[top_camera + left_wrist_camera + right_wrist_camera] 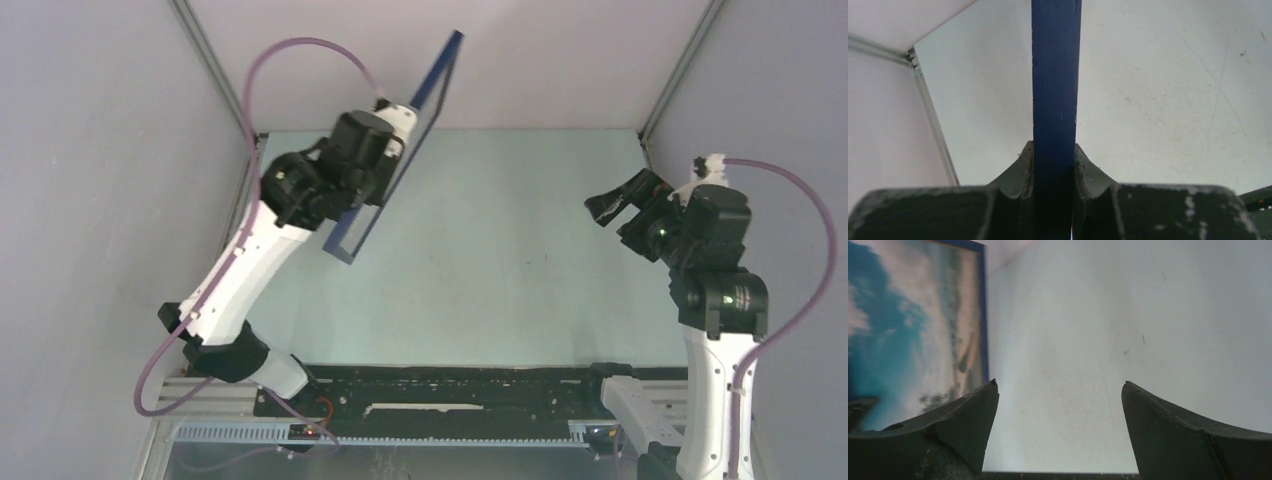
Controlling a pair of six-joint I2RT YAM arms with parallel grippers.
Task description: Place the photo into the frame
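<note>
The table [500,280] has a pale mint-green top with faint scratches and small dark specks. White walls [100,200] close its left, far and right sides; a black rail [450,395] runs along its near edge.

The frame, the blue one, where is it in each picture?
Top external: the frame is upper left of centre, lifted and tilted on edge.
Left wrist: a navy strip straight up the middle, pinched in the left hand.
Right wrist: along the far left side, with the photo showing inside it.
Shared landmark: the pale table lies behind it in all three.
</note>
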